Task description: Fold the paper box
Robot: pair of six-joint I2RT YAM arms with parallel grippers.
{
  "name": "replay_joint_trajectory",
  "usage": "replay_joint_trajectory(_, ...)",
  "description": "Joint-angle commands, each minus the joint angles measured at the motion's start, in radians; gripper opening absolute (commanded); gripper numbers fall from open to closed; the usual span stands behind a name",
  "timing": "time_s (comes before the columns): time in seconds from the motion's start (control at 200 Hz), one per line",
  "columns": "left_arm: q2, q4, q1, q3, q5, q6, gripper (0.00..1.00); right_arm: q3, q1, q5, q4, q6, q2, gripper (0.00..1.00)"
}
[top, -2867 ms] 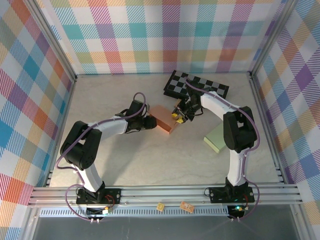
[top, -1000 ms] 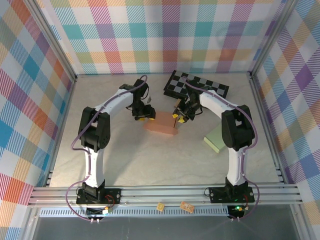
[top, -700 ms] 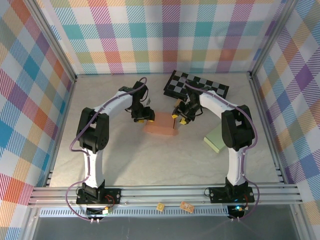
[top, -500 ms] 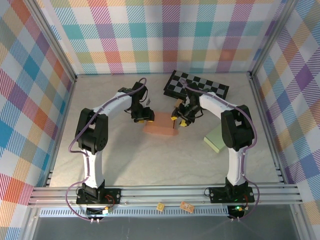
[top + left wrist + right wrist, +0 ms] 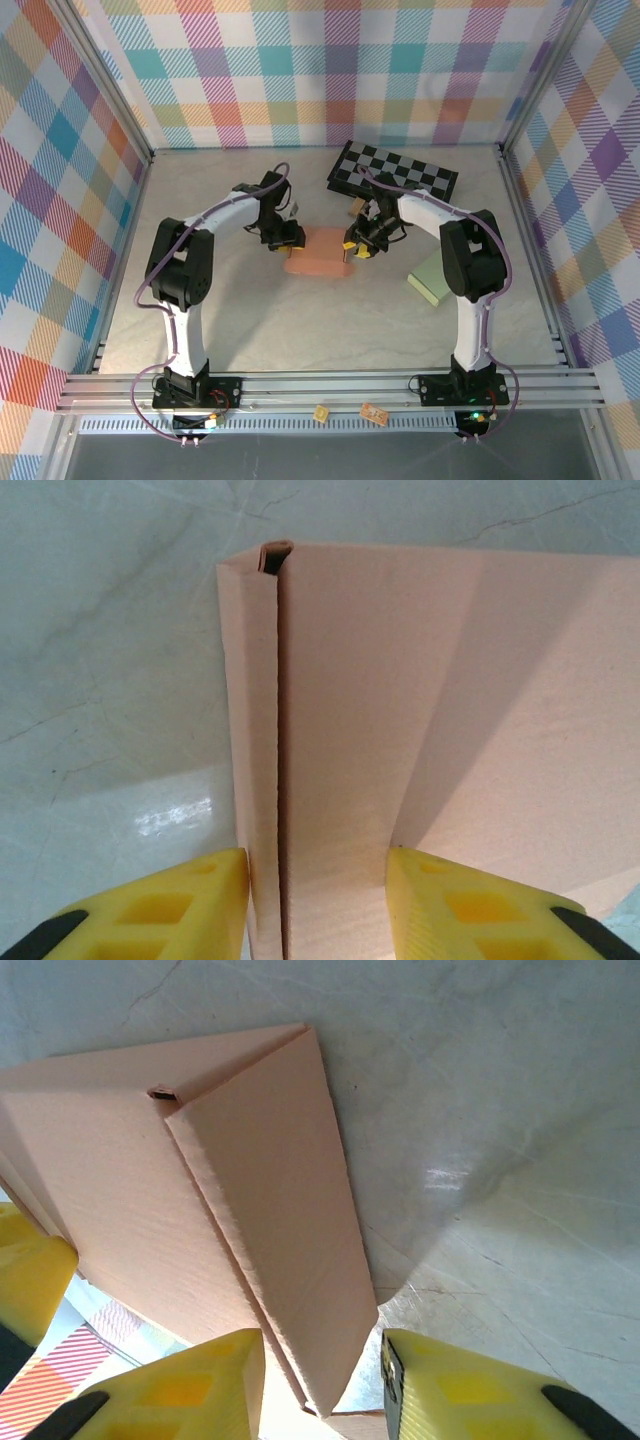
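The paper box [image 5: 318,252] is a pale pink cardboard piece lying flat mid-table. My left gripper [image 5: 288,240] is at its left end. In the left wrist view the box's folded edge [image 5: 300,730] fills the gap of that gripper [image 5: 318,880], and both yellow fingers [image 5: 160,905] touch cardboard. My right gripper [image 5: 355,247] is at the box's right end. In the right wrist view a pointed flap [image 5: 270,1190] reaches down between the jaws of that gripper [image 5: 322,1365]. The jaws stand apart, with bare table showing beside the flap's tip.
A black-and-white checkered board [image 5: 395,172] lies at the back right. A pale green pad [image 5: 432,277] sits on the table to the right of the box. Two small tan pieces [image 5: 321,412] rest on the front rail. Plaid walls close in three sides.
The left arm has swung round from the near left and now reaches the box from the far side. Both grippers and the box have since drifted slightly toward the near edge.
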Motion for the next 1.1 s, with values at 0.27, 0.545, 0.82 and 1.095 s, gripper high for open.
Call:
replay_joint_trajectory(0.27,-0.056,0.044,0.033,-0.05,0.08,-0.007,0.35,0.006,0.003,-0.029,-0.009,-0.072,0.001,0.38)
replay_joint_trajectory(0.545,-0.061,0.097,0.071,-0.101,0.153,0.003,0.31,-0.014,-0.017,-0.175,0.052,-0.174,0.005,0.57)
replay_joint_trajectory(0.82,-0.063,0.165,0.105,-0.154,0.235,0.017,0.26,-0.076,-0.055,-0.258,0.135,-0.223,0.035,0.6)
replay_joint_trajectory(1.095,-0.046,0.169,0.139,-0.175,0.275,0.036,0.19,-0.155,-0.069,-0.309,0.265,-0.241,0.007,0.63)
